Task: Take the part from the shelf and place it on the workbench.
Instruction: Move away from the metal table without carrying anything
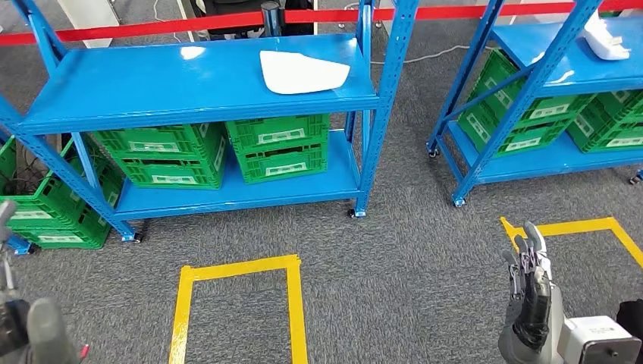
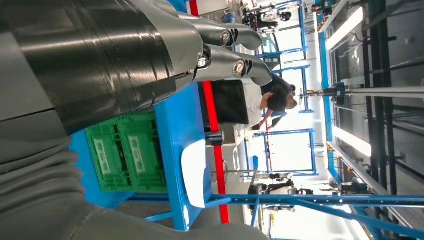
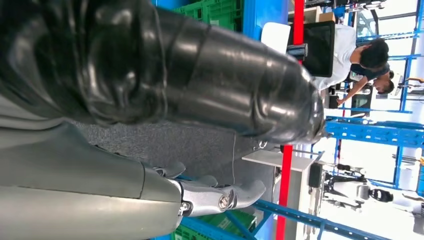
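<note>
In the head view, the white part [image 1: 302, 71] lies on the top board of the blue shelf [image 1: 114, 87] at upper centre, while the right hand [image 1: 533, 292] hangs empty at lower right, fingers loosely apart. In the left wrist view, the left hand [image 2: 220, 47] at the top holds nothing, fingers extended and spread, with the part [image 2: 195, 172] on the shelf's edge near lower centre. In the right wrist view, the right hand's fingers [image 3: 220, 197] stretch out empty along the bottom.

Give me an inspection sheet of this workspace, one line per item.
Surface: blue shelf, top level holds one part.
Job's things: white part lies flat on the top level, untouched.
Clutter: green crates on the lower level; second white part on the right-hand shelf.
Hands: right hand holds nothing, fingers apart; left hand likewise.
Cables: dark wires inside the open left crate.
Surroundings: yellow floor tape, red barrier, people beyond.
</note>
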